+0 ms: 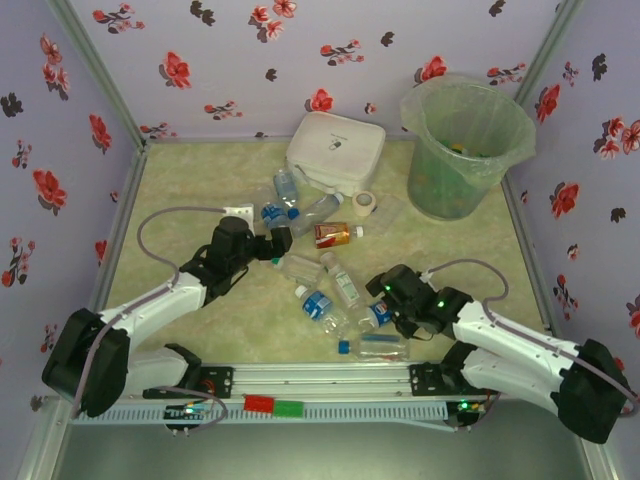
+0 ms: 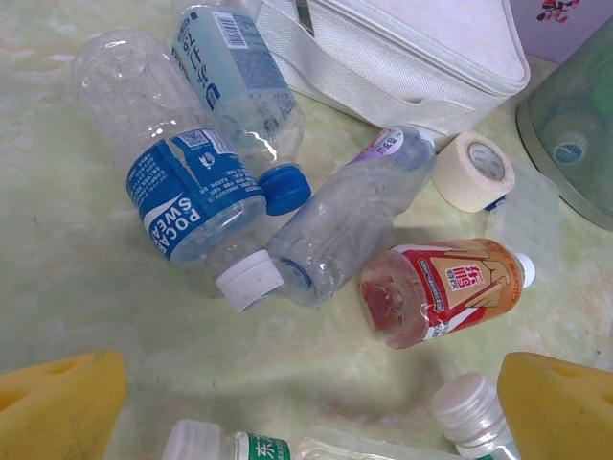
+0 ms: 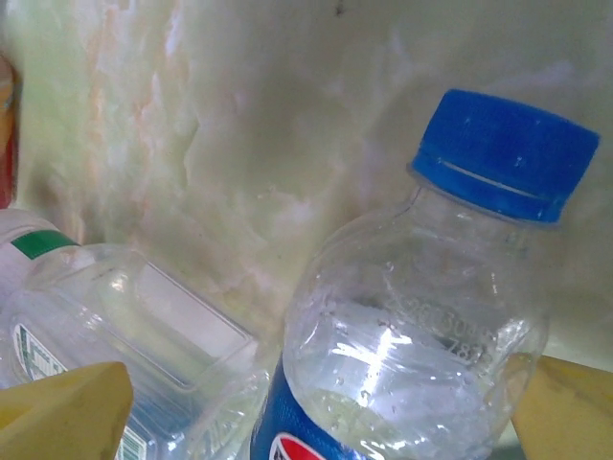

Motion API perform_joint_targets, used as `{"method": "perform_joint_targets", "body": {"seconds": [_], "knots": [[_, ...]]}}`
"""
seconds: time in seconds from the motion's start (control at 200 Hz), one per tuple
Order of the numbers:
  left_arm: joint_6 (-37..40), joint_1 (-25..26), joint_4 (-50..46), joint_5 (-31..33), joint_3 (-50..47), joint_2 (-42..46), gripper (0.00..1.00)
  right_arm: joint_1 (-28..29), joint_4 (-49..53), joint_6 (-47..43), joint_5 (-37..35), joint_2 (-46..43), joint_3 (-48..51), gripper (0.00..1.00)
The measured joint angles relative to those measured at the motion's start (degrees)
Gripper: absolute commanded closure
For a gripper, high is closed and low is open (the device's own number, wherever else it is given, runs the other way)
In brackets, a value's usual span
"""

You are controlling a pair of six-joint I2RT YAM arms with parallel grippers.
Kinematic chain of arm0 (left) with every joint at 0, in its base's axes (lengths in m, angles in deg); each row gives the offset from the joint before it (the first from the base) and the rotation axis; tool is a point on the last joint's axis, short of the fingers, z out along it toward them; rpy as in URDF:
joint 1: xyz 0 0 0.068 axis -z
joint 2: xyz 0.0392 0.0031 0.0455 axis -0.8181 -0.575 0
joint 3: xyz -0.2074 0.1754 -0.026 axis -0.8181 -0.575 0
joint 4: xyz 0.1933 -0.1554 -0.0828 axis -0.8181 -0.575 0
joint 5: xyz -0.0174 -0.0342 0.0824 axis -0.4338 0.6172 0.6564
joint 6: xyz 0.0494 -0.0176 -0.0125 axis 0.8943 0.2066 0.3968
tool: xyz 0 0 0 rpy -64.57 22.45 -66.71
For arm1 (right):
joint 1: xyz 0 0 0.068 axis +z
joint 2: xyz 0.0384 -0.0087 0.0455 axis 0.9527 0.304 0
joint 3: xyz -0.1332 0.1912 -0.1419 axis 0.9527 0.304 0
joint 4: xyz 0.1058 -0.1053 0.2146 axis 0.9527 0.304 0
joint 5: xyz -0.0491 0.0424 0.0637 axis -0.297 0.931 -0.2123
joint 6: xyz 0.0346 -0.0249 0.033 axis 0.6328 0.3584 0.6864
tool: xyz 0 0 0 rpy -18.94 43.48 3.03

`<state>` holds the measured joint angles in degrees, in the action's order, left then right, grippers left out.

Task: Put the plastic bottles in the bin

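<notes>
Several plastic bottles [image 1: 318,305] lie scattered mid-table between my arms. The bin [image 1: 465,145], grey-green with a clear bag liner, stands at the back right. My left gripper [image 1: 275,245] is open well above the table. Its yellow fingertips [image 2: 57,402] flank a clear green-labelled bottle [image 2: 239,446], and beyond them lie a Pocari Sweat bottle [image 2: 182,192] and an amber bottle [image 2: 445,287]. My right gripper [image 1: 385,300] is also open. Its fingertips [image 3: 62,412] stand wide on either side of a blue-capped Pepsi bottle [image 3: 421,326], with a squarish clear bottle [image 3: 124,316] beside it.
A white rounded box [image 1: 335,150] sits at the back centre, with a small tape roll [image 1: 365,203] in front of it. Floral walls close in the left, back and right sides. A metal rail [image 1: 320,380] runs along the near edge.
</notes>
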<state>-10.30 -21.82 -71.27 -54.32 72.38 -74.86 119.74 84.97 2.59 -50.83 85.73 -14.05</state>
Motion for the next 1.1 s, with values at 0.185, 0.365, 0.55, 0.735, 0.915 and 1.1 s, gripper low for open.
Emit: {"method": "perform_joint_targets", "body": {"seconds": [0.185, 0.365, 0.55, 0.735, 0.915, 1.1], "knots": [[-0.2, 0.0, -0.6, 0.0, -0.1, 1.0, 0.00, -1.4, -5.2, -0.4, -0.1, 5.2, 0.2, 0.05], [-0.2, 0.0, -1.0, 0.0, -0.2, 2.0, 0.00, -2.0, -7.3, -1.5, -0.2, 8.8, 0.2, 0.23], [-0.2, 0.0, -1.5, -0.1, -0.2, 2.1, 0.00, -2.6, -8.4, -2.5, -0.1, 10.2, 0.2, 0.37], [-0.2, -0.5, -1.9, -0.1, -0.2, 2.1, 0.00, -3.2, -9.1, -3.2, -0.1, 10.2, 0.2, 0.46], [-0.2, -1.0, -2.5, -0.1, -0.2, 2.7, 0.00, -4.7, -7.8, -5.3, -0.1, 10.1, -0.5, 0.50], [-0.2, -2.8, -2.8, -0.1, -0.6, 4.4, 0.00, -10.6, -2.7, -12.7, 0.6, 7.8, -7.1, 0.53]]}}
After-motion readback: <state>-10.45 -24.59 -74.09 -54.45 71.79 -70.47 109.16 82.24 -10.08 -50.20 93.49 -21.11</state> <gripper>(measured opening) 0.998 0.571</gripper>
